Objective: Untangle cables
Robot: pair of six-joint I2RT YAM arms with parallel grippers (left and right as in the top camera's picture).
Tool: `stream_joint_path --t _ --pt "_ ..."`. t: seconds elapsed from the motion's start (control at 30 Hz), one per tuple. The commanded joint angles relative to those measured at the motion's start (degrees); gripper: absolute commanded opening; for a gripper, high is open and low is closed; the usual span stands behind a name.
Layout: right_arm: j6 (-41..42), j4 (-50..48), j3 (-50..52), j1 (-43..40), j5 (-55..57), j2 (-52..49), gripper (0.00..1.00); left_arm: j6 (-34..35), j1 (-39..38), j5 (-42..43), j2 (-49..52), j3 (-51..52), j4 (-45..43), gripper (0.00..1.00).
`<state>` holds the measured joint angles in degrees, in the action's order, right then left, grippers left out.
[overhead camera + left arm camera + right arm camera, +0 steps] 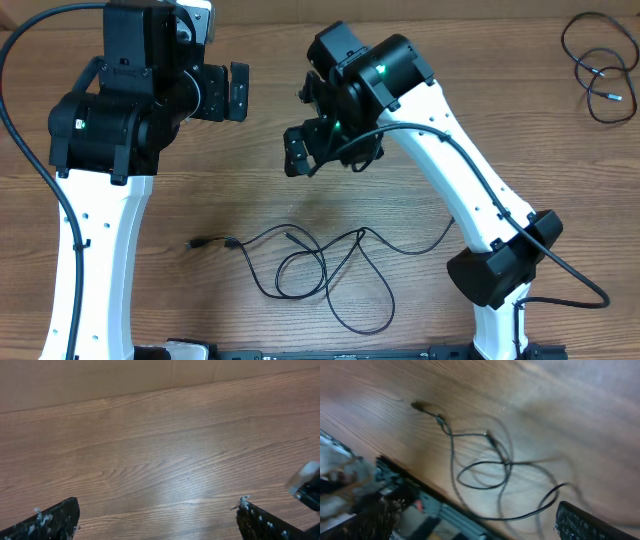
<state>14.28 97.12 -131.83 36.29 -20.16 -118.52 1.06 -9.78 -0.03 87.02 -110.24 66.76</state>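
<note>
**A:** Which step is this?

**B:** The approach, I'd say. The left claw (228, 92) and right claw (300, 150) both gape wide, empty, above the desk (480, 60).

**A:** The cables?

**B:** The tangle (320, 265) lies untouched below the right claw, basewards. Another coil (600, 65) sits well off to its right.

**A:** Next?

**B:** Probably descend and pinch one strand only.

Tangle of cables (320, 265) blocks table (500, 60) at 6 o'clock; 2nd coil (600, 65) at 2; wood btwn open for approach.
</note>
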Motion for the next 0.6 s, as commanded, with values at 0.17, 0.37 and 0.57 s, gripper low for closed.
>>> stream_joint_path --t 0.17,0.37,0.57 --pt "22.5 -0.4 8.6 1.9 14.6 0.1 1.0 0.4 0.1 -5.4 0.0 0.0 -1.5 1.0" --pt "35.5 -1.2 13.7 1.9 17.2 0.1 1.0 10.0 2.2 -20.7 0.0 -0.1 -6.8 1.0" --pt "42.9 0.0 17.6 2.6 16.9 0.1 1.0 11.9 7.5 -19.4 0.0 0.0 -10.3 1.0"
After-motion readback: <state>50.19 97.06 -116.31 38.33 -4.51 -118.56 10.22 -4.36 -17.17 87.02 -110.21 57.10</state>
